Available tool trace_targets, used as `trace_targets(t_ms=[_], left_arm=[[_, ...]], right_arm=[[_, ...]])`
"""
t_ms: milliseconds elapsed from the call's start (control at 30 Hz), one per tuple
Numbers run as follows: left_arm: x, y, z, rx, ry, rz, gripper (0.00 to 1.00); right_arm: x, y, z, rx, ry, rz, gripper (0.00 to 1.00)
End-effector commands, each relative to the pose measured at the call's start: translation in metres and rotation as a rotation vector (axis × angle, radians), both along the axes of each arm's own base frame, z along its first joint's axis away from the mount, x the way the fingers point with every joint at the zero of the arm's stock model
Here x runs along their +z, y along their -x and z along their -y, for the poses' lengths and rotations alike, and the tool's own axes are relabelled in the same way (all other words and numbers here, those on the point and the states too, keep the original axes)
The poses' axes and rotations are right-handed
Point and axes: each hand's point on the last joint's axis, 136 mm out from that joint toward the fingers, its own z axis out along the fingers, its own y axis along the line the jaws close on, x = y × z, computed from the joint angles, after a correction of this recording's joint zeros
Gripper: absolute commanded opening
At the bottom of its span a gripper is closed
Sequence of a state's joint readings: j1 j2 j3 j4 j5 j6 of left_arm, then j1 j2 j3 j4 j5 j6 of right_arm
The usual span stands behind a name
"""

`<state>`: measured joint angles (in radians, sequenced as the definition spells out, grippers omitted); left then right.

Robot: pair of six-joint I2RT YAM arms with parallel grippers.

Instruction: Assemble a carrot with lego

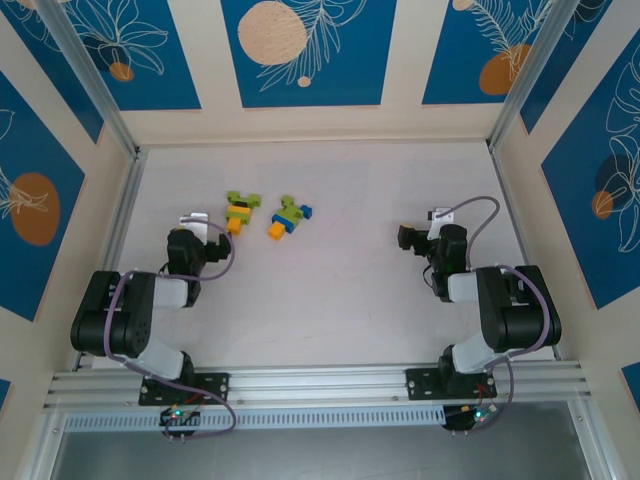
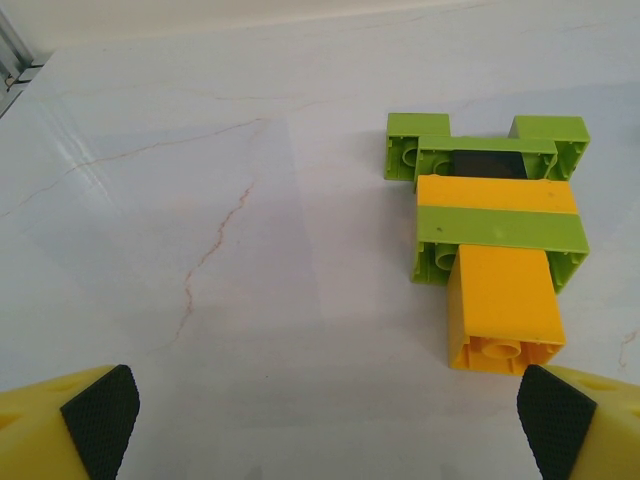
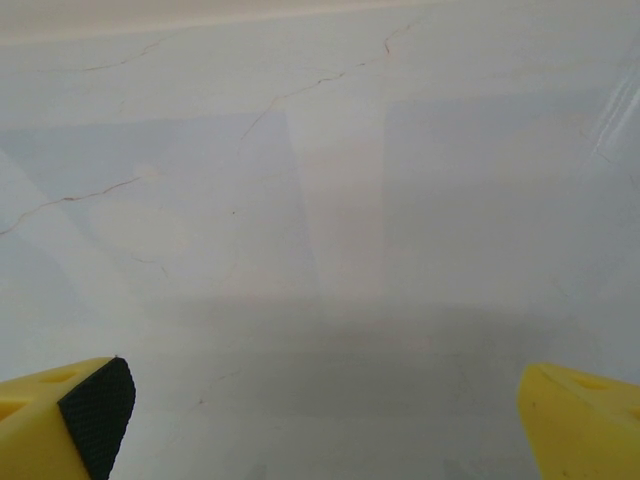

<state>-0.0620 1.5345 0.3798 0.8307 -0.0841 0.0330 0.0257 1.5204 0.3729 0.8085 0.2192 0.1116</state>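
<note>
Two small lego clusters lie on the white table. The left cluster (image 1: 241, 211) is lime green with orange and a black piece. In the left wrist view this cluster (image 2: 495, 230) lies on its side, its orange brick pointing toward my right fingertip (image 2: 555, 425). The second cluster (image 1: 289, 216) is lime green, blue and orange. My left gripper (image 1: 198, 226) (image 2: 325, 430) is open just near-left of the first cluster, with nothing between its fingers. My right gripper (image 1: 418, 237) (image 3: 335, 420) is open over bare table, well to the right of both clusters.
Aluminium rails (image 1: 120, 215) and patterned walls enclose the table on the left, right and back. The table (image 1: 360, 290) is bare between the two arms and beyond the bricks.
</note>
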Motion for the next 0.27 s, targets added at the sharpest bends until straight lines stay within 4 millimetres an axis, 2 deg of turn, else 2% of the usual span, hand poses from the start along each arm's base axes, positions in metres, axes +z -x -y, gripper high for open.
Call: trace_targets(t_ms=[0, 233], left_arm=[[0.008, -0.004, 0.001, 0.004, 0.000, 0.035, 1.00], [0.009, -0.004, 0.001, 0.003, 0.001, 0.037, 0.99]], right_arm=[[0.016, -0.010, 0.001, -0.010, -0.011, 0.059, 0.99], [0.017, -0.010, -0.011, 0.084, -0.035, 0.049, 0.99]])
